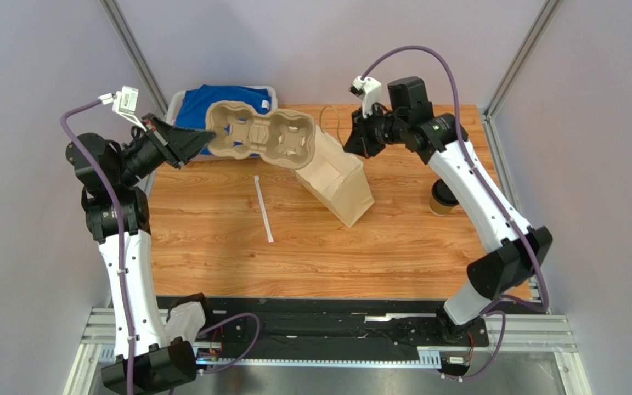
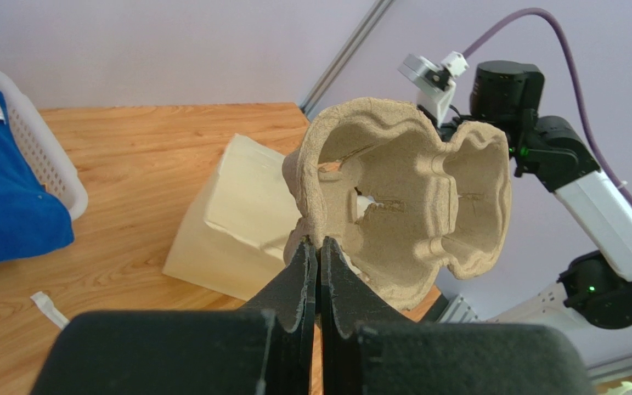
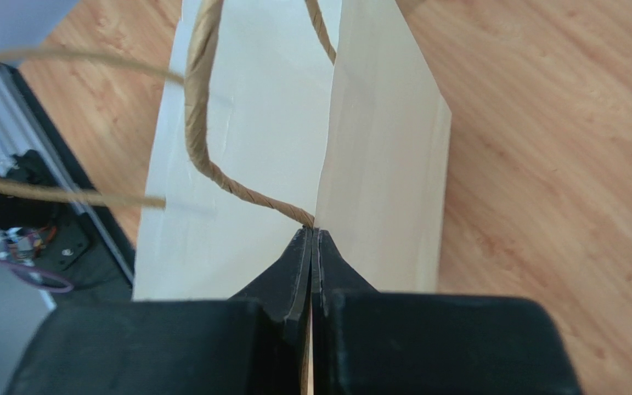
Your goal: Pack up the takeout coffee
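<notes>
The takeout coffee [image 1: 440, 198], a small brown cup with a black lid, stands on the table at the right, partly behind my right arm. A tan paper bag [image 1: 340, 185] lies tilted mid-table. My right gripper [image 1: 352, 145] [image 3: 313, 232] is shut on the paper bag's [image 3: 253, 148] top edge, where a twine handle [image 3: 202, 123] attaches. My left gripper [image 1: 206, 141] [image 2: 319, 243] is shut on the rim of the pulp cup tray [image 1: 262, 136] [image 2: 410, 206] and holds it in the air beside the bag's [image 2: 237, 218] mouth. The tray's cup wells are empty.
A thin white straw [image 1: 263, 209] [image 2: 44, 306] lies on the wood left of the bag. A white basket [image 1: 181, 100] [image 2: 47, 156] with blue cloth [image 1: 212, 103] [image 2: 6, 197] stands at the back left. Grey walls enclose the table.
</notes>
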`<state>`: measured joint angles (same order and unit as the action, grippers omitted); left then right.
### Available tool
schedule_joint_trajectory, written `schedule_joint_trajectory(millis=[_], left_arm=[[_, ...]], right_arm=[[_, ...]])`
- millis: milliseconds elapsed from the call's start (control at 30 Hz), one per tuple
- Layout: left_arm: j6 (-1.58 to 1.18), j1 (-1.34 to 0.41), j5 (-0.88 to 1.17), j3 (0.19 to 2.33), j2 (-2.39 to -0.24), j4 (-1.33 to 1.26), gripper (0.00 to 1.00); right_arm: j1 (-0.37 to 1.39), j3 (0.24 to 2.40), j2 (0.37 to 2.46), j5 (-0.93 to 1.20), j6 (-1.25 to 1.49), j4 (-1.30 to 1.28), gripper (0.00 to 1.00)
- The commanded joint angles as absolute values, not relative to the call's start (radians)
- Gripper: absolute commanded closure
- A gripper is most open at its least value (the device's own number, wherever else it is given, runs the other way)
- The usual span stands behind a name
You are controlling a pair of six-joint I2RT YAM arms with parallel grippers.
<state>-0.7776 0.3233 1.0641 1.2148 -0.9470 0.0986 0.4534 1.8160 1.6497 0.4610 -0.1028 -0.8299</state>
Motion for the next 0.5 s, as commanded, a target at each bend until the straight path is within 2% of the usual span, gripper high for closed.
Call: schedule_joint_trajectory(millis=[0,233,467], left_arm=[[-0.723,0.333,1.086,1.276,-0.951,0.121,1.0],[-0.647,0.333,1.1,1.33,-0.994,0.207,1.0],[-0.623,0.333,1.098,1.35,-1.022,0.218,1.0]], right_arm=[[0.462,1.677,1.508,0.529,0.073,-0.854,1.0],[0.462,1.485,1.315,0.532,0.288,-0.83,1.0],[0.457,1.497,1.232,0.477,0.483,-0.836,1.0]])
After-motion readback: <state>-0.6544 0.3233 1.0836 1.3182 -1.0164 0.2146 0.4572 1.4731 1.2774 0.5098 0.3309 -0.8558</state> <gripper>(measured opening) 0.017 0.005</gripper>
